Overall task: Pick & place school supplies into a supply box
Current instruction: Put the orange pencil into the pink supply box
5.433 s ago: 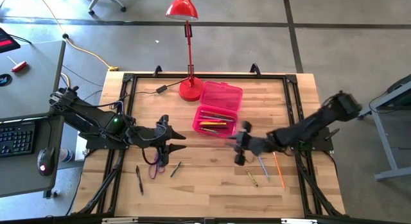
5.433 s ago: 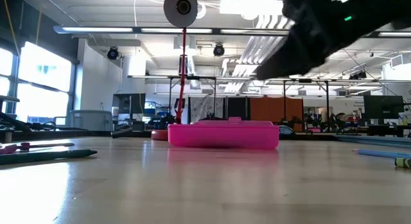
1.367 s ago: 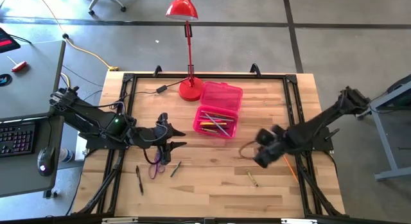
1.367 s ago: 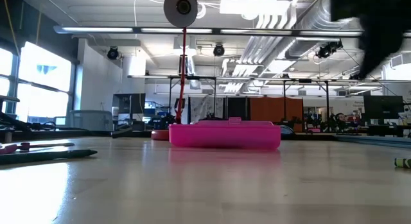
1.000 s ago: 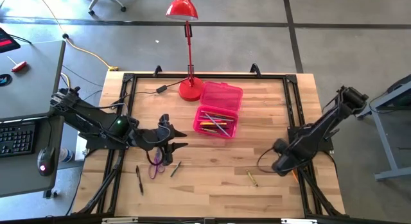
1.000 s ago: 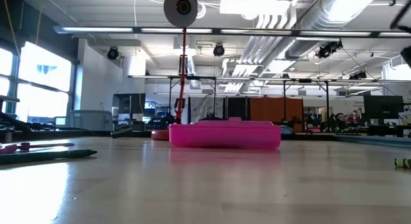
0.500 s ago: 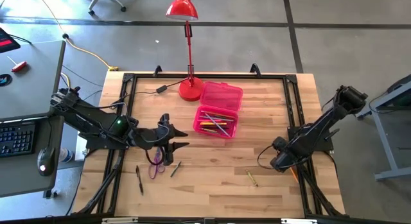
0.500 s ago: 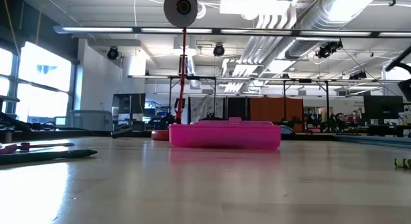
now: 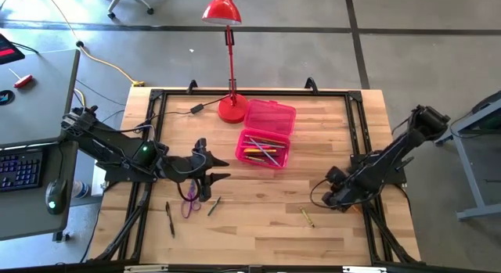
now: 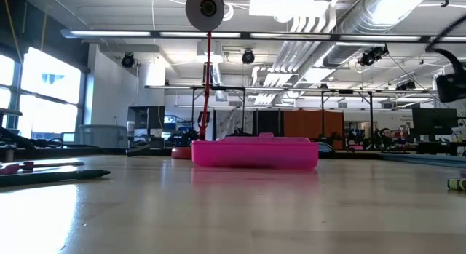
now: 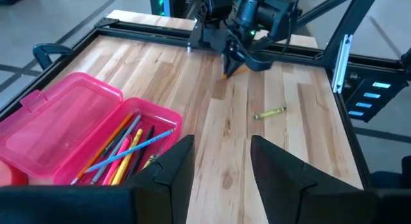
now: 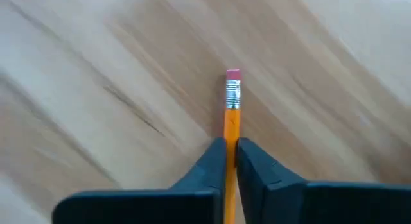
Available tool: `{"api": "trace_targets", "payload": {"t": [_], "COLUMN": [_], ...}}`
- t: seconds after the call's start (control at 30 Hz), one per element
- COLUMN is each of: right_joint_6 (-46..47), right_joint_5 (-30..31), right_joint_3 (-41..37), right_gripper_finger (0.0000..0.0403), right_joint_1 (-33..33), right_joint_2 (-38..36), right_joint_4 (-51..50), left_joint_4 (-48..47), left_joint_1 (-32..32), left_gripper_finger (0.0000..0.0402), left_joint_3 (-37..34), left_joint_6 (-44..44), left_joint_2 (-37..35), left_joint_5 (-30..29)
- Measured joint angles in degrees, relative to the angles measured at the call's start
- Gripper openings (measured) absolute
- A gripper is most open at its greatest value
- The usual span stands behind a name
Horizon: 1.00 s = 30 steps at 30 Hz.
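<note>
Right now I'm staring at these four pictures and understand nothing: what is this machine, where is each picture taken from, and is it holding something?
It is a robot with two dark arms at a wooden table. One picture looks straight down, one sits at table level, and two come from cameras on the wrists. In the middle lies an open pink supply box already holding pens and pencils. The right gripper has its fingers shut on an orange pencil down at the table's right side. The left gripper waits open beside purple scissors. A black pen, a green marker and a small yellow-green crayon lie loose. A red lamp stands behind the box.
</note>
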Motion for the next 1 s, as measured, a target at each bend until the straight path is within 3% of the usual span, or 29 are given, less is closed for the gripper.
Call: {"api": "trace_targets", "payload": {"t": [0.13,0.33,0.7,0.87,1.0], "right_joint_6": [-8.11,-27.52,-66.26,-80.07,-90.18], "right_joint_5": [6.93,11.49,11.76,11.56,9.75], "right_joint_3": [0.15,0.37,17.09,27.13,34.37], "right_gripper_finger": [0.0014,0.0005,0.0002,0.0001,0.0001], "right_joint_1": [-3.07,-10.45,-26.76,-32.34,-35.84], "right_joint_2": [0.75,1.14,2.88,11.62,21.13], "right_joint_4": [14.28,33.13,35.41,35.16,34.95], "left_joint_4": [0.00,0.07,0.02,0.00,-1.60], "left_joint_1": [0.00,0.00,0.02,0.02,0.02], "left_gripper_finger": [0.0184,0.0184,0.0184,0.0184,0.0184], "left_joint_3": [0.00,0.00,0.00,0.00,0.00], "left_joint_6": [0.07,0.11,0.13,-0.52,-0.48], "left_joint_2": [0.00,0.00,0.00,0.00,0.25], "left_joint_5": [-0.08,-0.07,-0.09,0.65,4.86]}}
